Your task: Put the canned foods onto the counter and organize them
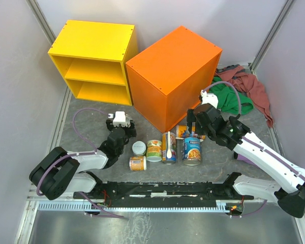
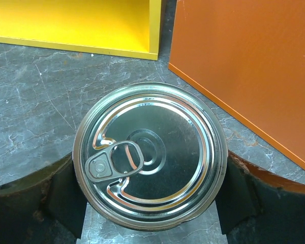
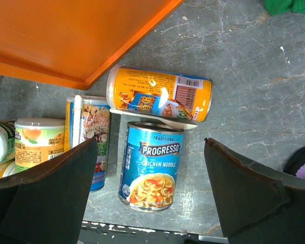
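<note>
- Orange counter sits at the top view's 12 o'clock, with the yellow shelf at its 9. The tins cluster on the grey surface at its 6 o'clock.
- The left end effector hangs at the cluster's 9 o'clock. The right end effector is above the blue soup tin at 3.
- Left wrist: a silver pull-tab tin stands upright between the fingers, which flank it closely. Whether they press it I cannot tell.
- Right wrist: the fingers are wide apart, gripping nothing. The blue soup tin lies on its side below them, and an orange-yellow tin lies on its side at that tin's 12 o'clock.
</note>
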`<action>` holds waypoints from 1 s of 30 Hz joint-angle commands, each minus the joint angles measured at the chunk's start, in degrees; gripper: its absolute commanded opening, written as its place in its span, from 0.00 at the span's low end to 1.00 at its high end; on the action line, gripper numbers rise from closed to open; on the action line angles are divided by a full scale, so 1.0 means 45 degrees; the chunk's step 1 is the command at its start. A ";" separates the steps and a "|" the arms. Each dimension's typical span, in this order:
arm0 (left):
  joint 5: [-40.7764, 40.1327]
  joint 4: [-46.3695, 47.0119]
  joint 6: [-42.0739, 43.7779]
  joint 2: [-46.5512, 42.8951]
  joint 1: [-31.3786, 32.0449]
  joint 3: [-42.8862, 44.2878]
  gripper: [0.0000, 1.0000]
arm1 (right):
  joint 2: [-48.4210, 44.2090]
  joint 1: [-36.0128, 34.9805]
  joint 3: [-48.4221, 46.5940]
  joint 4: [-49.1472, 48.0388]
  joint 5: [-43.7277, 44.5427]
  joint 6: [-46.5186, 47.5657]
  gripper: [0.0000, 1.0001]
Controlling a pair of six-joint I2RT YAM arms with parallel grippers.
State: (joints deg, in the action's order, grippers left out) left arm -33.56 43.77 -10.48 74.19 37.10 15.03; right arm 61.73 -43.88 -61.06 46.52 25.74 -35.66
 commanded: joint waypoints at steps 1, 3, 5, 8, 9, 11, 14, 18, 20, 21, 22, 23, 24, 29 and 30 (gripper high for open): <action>-0.0617 0.1367 0.0761 0.0017 -0.0015 0.0362 0.23 | -0.0169 -0.0054 -0.0217 -0.0238 0.0418 0.0205 0.93; -0.0463 0.1482 0.1045 -0.0072 -0.0005 0.0357 0.10 | -0.0183 -0.0055 -0.0168 -0.0256 0.0448 0.0214 0.93; -0.0252 0.1506 0.1289 -0.0207 -0.0007 0.0337 0.03 | -0.0232 -0.0054 -0.0127 -0.0304 0.0441 0.0237 0.93; 0.0009 0.1369 0.1450 -0.0531 -0.0018 0.0291 0.03 | -0.0286 -0.0054 -0.0102 -0.0322 0.0480 0.0268 0.93; 0.0077 0.1271 0.1506 -0.0706 -0.0022 0.0284 0.03 | -0.0301 -0.0054 -0.0106 -0.0336 0.0485 0.0268 0.93; 0.0437 0.1087 0.1545 -0.1189 -0.0020 0.0274 0.03 | -0.0302 -0.0055 -0.0137 -0.0352 0.0435 0.0268 0.93; 0.0732 0.0625 0.1661 -0.1890 -0.0021 0.0401 0.03 | -0.0271 -0.0057 -0.0166 -0.0391 0.0399 0.0287 0.93; 0.1319 -0.0184 0.1936 -0.2763 -0.0010 0.0737 0.03 | -0.0188 -0.0054 -0.0281 -0.0426 0.0266 0.0358 0.93; 0.1659 -0.0412 0.1967 -0.3224 -0.0004 0.0868 0.03 | -0.0165 -0.0054 -0.0328 -0.0467 0.0272 0.0430 0.93; 0.1750 -0.0591 0.1942 -0.3414 -0.0003 0.0971 0.03 | -0.0181 -0.0059 -0.0332 -0.0498 0.0276 0.0467 0.93; 0.1764 -0.0896 0.1939 -0.3605 -0.0003 0.1162 0.03 | -0.0183 -0.0055 -0.0345 -0.0498 0.0304 0.0496 0.93; 0.1773 -0.1350 0.1924 -0.3749 0.0012 0.1420 0.03 | -0.0196 -0.0059 -0.0371 -0.0527 0.0312 0.0533 0.93; 0.1782 -0.1711 0.1919 -0.3894 -0.0002 0.1621 0.03 | -0.0207 -0.0055 -0.0408 -0.0533 0.0315 0.0555 0.93; 0.2062 -0.3246 0.1785 -0.4724 -0.0003 0.2754 0.03 | -0.0158 -0.0054 -0.0623 -0.0504 0.0299 0.0639 0.93; 0.2106 -0.3660 0.1773 -0.4812 -0.0003 0.3079 0.03 | -0.0146 -0.0059 -0.0654 -0.0508 0.0292 0.0639 0.93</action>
State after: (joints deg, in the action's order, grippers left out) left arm -24.84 23.55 -4.54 57.17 37.10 19.66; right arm 61.56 -43.88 -61.06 46.06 26.02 -33.80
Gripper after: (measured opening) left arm 0.896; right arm 0.930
